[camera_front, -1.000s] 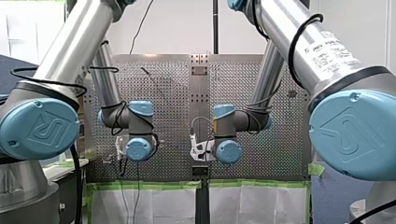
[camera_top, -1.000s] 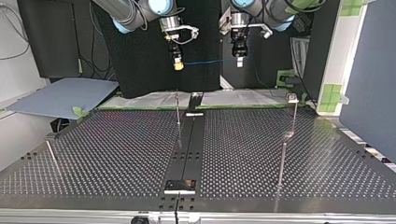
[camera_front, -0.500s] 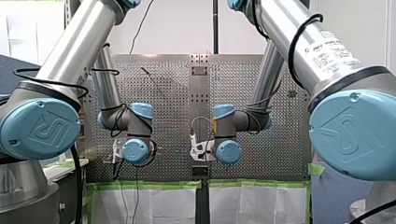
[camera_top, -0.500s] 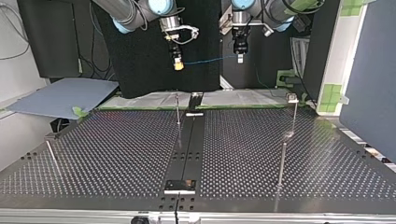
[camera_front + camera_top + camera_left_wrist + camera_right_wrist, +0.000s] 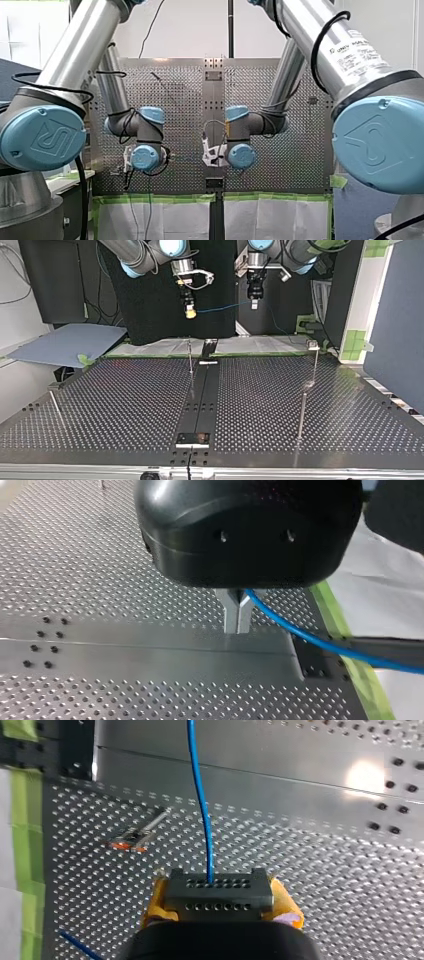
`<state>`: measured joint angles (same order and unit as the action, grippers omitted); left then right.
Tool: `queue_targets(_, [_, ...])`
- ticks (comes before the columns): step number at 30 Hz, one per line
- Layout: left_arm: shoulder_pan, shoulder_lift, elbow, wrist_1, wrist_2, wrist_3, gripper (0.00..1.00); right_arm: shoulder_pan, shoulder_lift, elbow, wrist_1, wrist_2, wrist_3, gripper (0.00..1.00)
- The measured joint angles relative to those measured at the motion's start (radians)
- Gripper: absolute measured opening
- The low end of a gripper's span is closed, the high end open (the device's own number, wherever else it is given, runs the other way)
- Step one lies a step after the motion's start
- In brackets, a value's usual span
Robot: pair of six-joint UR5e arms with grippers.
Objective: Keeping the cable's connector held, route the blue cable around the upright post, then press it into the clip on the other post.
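The blue cable [image 5: 225, 306] is hanging in the air above the table's [image 5: 125, 405] edge nearest the arms, stretched between the two grippers. My right gripper [image 5: 218, 890] is pinching the black connector [image 5: 218, 900] between its yellow pads [image 5: 156, 901], with the cable running straight out ahead. My left gripper [image 5: 237, 629] is pressing its metal fingers [image 5: 230, 611] together on the cable. Below, a thin post [image 5: 190, 359] is standing by the middle strip. Well apart, at the top view's right, another post [image 5: 315, 365] is carrying a clip [image 5: 313, 344].
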<state>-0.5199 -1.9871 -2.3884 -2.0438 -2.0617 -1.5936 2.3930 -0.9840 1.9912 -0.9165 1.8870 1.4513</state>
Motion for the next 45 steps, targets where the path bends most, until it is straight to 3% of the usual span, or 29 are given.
queue_targets(7, [0.014,0.073,0.001,-0.072,-0.037,-0.072,0.0,-0.003,-0.066,-0.044,0.067,-0.04,0.044,0.0])
queue_targets(16, [0.042,0.165,0.067,-0.164,-0.087,-0.165,0.0,-0.005,-0.152,-0.128,0.153,-0.106,0.055,0.0])
queue_targets(27, [0.072,0.273,0.169,-0.271,-0.098,-0.268,0.0,-0.014,-0.262,-0.22,0.268,-0.171,0.074,0.0])
queue_targets(35, [0.108,0.359,0.248,-0.357,-0.101,-0.253,0.0,-0.018,-0.276,-0.278,0.329,-0.188,0.095,0.0])
queue_targets(45, [0.146,0.461,0.348,-0.459,-0.099,-0.213,0.0,-0.02,-0.276,-0.346,0.379,-0.205,0.106,0.0])
